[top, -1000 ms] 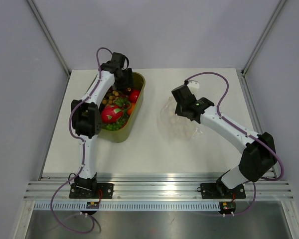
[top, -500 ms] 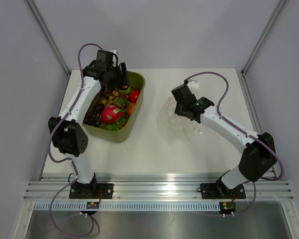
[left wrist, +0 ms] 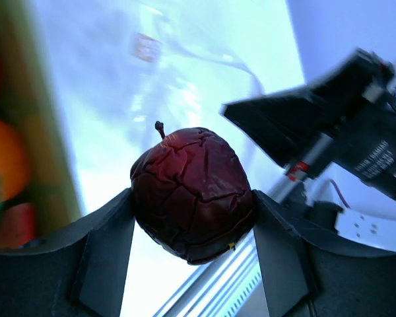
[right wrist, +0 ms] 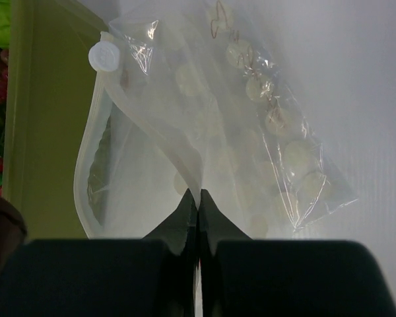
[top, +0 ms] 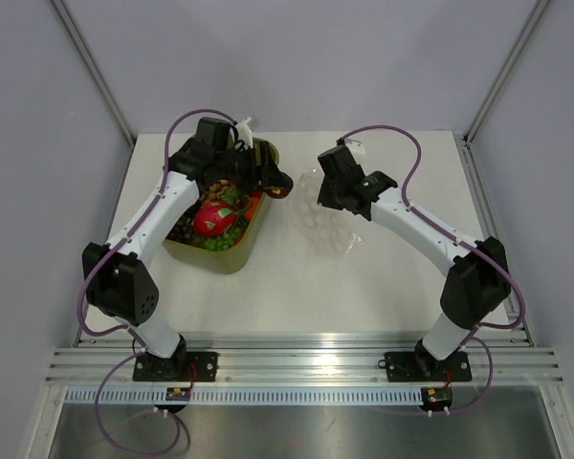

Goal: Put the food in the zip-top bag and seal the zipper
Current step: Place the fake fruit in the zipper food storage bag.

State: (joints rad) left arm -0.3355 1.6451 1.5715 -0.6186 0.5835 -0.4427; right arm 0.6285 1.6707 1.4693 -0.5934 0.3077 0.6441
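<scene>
Left gripper [left wrist: 193, 221] clamped on dark red-purple fruit [left wrist: 191, 185]: wrinkled, glossy, stemmed, filling gap between fingers. Right gripper [right wrist: 198, 201] pinched closed on zip-top bag [right wrist: 264, 132] edge. Clear crinkly dotted pouch ahead, mouth gaping; olive tub [right wrist: 46, 99] ahead-left.

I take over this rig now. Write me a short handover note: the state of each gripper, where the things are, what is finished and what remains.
Left gripper: shut on a dark red wrinkled fruit, by the right rim of the green tub, next to the zip-top bag.
Right gripper: shut on the bag's film, with the mouth held open toward the tub.
Other food: in the tub.
Done: one fruit picked up; no food is visible inside the bag.
Left: put this fruit and the rest into the bag, then press the zipper shut.
</scene>
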